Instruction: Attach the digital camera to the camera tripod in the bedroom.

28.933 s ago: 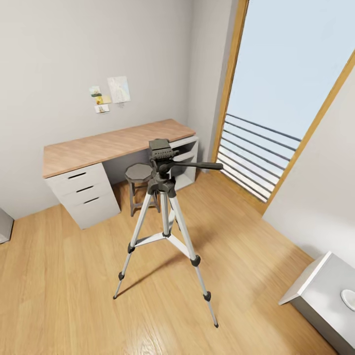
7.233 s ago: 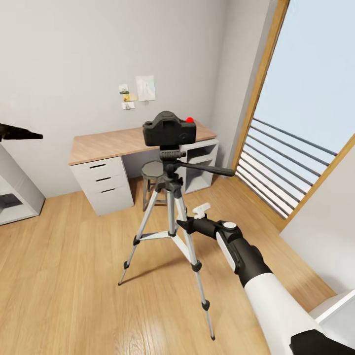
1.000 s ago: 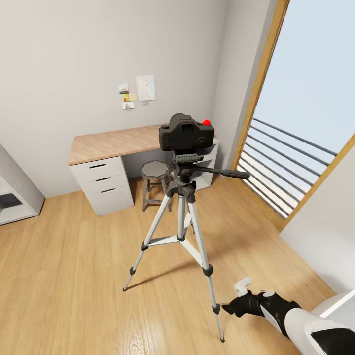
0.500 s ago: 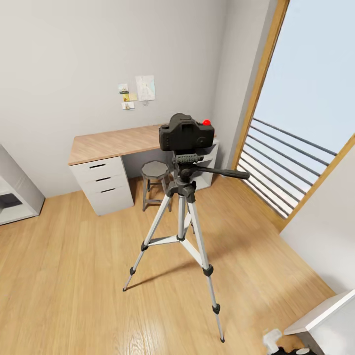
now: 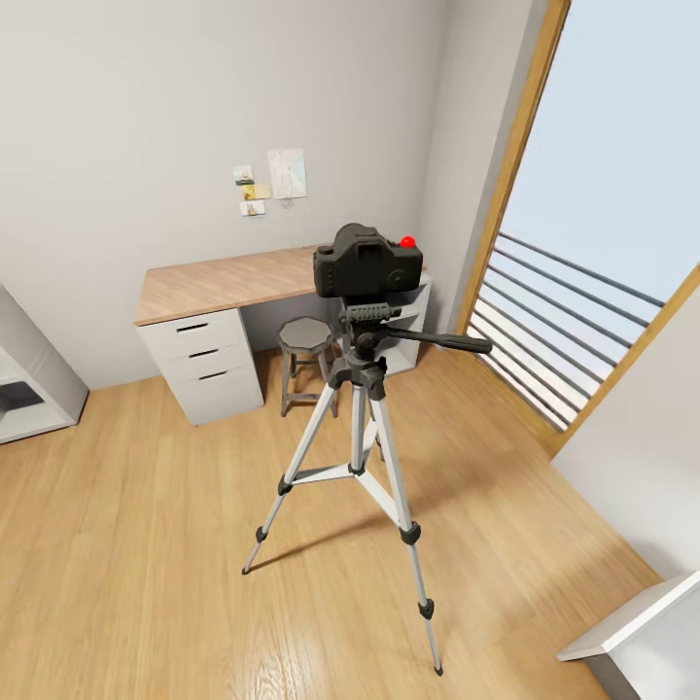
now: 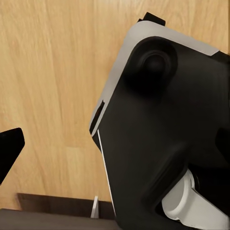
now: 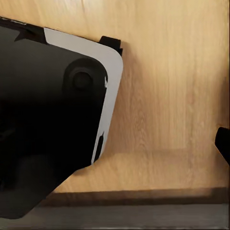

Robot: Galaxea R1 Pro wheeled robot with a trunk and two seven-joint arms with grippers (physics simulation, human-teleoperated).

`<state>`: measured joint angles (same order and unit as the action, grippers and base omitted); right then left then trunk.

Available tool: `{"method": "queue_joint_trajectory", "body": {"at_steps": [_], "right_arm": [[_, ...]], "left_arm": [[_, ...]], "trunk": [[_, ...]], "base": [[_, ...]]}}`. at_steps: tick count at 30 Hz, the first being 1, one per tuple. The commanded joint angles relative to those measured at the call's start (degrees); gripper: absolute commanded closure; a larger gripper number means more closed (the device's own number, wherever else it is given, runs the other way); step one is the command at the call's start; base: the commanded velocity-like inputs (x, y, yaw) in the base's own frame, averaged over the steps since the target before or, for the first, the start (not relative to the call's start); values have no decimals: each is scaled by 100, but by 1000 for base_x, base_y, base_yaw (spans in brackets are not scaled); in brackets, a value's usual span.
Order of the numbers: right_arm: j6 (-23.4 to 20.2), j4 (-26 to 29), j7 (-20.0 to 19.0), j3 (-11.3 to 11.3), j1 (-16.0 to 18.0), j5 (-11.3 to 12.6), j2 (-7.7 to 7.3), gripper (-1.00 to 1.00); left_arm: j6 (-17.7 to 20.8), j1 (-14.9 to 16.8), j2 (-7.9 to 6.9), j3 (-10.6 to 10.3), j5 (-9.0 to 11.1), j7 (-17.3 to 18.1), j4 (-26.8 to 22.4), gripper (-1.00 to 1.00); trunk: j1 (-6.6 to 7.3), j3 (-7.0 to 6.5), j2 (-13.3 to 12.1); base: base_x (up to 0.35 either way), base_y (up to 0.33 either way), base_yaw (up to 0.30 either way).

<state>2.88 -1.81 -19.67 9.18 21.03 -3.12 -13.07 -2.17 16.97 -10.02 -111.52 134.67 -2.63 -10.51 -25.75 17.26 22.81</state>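
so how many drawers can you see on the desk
3, stacked in the white unit under the left end of the desk: top drawer, middle drawer, bottom drawer. The camera tripod partly hides only open shelves on the right side.

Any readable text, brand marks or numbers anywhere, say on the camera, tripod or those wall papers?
None can be read.
Camera: no legible marking.
Tripod: no legible marking.
Papers pinned on the wall above the desk: print too small and blurred to read.
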Motion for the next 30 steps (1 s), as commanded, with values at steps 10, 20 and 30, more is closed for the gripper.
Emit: {"method": "queue_joint_trajectory", "body": {"at_steps": [10,20,30], "right_arm": [[11,-21,412,8,-203,81,57,-100],[12,-21,418,-23,-204,221,80,-100],[-5,-21,536,-30,-287,258,108,-100]], "left_arm": [[-46,8,337,-20,33,-1,34,-100],[-52,8,334,-16,33,-36,38,-100],[-7,8,328,-19,33,-53,38,-100]], "trunk": [[-3,9,10],[-3,9,10],[-3,9,10]], "base": [[0,0,0],[0,0,0],[0,0,0]]}}
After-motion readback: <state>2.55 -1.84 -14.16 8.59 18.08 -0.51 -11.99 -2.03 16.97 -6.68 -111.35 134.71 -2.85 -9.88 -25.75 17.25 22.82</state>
